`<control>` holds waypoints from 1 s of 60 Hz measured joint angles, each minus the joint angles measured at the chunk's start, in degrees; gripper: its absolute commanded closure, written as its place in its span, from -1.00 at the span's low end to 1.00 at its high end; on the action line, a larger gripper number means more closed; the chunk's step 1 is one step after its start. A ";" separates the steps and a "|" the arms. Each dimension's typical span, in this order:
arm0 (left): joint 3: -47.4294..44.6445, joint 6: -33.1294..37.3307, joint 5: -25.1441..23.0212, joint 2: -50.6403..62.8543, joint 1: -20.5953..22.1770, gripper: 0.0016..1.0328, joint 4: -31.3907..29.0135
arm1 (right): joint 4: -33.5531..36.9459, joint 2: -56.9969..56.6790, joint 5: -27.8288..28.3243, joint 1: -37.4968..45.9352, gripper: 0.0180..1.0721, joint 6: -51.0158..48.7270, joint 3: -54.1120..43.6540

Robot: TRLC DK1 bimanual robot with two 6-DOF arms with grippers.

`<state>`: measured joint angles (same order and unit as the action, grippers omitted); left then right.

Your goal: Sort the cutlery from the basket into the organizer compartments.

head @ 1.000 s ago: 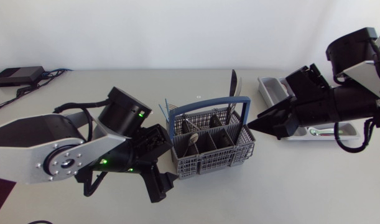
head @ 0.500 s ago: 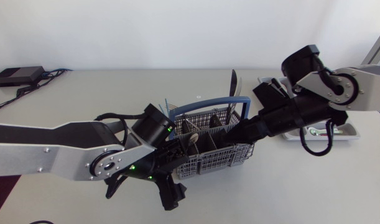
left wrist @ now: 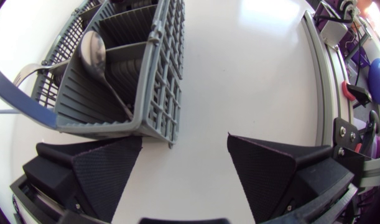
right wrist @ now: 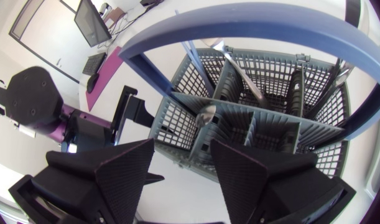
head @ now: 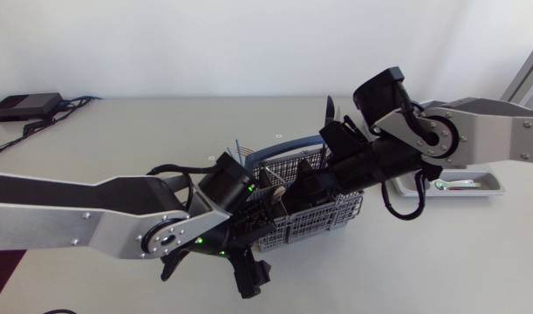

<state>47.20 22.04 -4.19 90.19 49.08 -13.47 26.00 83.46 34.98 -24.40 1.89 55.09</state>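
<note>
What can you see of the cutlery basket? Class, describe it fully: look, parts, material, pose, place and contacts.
The basket is grey plastic mesh with inner dividers forming several compartments and an arched blue handle across the top. It stands upright on the table, holding cutlery, including a spoon leaning bowl-up in one compartment. The right gripper hangs open above it; the left gripper is open beside one corner, and contact there cannot be told.

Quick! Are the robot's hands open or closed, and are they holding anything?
Left gripper: open, holding nothing.
Right gripper: open, holding nothing.
</note>
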 measured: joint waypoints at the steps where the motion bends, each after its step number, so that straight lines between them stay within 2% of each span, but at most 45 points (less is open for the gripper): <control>1: 0.13 -0.09 0.02 0.20 0.28 -0.83 0.11 | -0.24 0.11 -0.20 0.00 -0.26 0.15 0.00; 16: 1.79 -0.66 -0.02 2.38 3.96 -0.83 2.01 | -2.49 3.13 -0.35 0.55 -0.22 2.21 0.00; 20: 1.79 -0.66 -0.22 2.34 3.98 -0.83 2.01 | -3.34 3.26 -0.33 0.87 -0.17 2.47 0.00; 37: -0.63 -0.63 -0.24 -2.84 2.27 -0.83 2.05 | -4.59 3.45 -2.47 3.17 -0.17 2.67 -0.13; 47: -1.53 -0.63 -0.24 -4.57 1.81 -0.83 2.08 | -4.87 3.45 -2.93 2.82 -0.17 2.84 -0.13; 60: -2.67 -0.63 -0.24 -6.73 1.81 -0.83 2.23 | -5.05 4.15 -3.34 1.16 -0.07 2.86 -0.13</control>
<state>44.53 21.41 -4.43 83.46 50.89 -11.25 20.95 87.61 31.64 -23.24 4.75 54.96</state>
